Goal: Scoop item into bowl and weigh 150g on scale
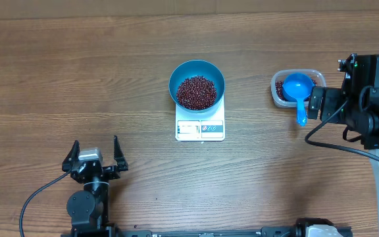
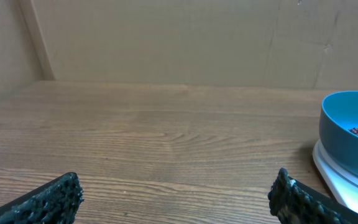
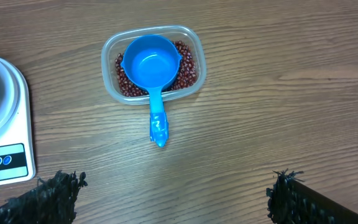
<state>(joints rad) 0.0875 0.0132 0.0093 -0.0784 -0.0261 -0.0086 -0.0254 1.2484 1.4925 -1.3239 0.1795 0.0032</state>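
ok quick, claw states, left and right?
Left claw: open, holding nothing.
Right claw: open, empty, not touching the scoop.

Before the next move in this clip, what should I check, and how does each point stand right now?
1. Blue bowl sits on the white scale: ok.
2. Red-brown beans are in the bowl: ok.
3. Scale display shows the target weight: cannot tell, too small to read.
4. Blue scoop rests in the clear tub, handle out over the rim: ok.
5. Left gripper is open, empty and away from the scale: ok.
6. Right gripper is open with nothing between its fingers: ok.
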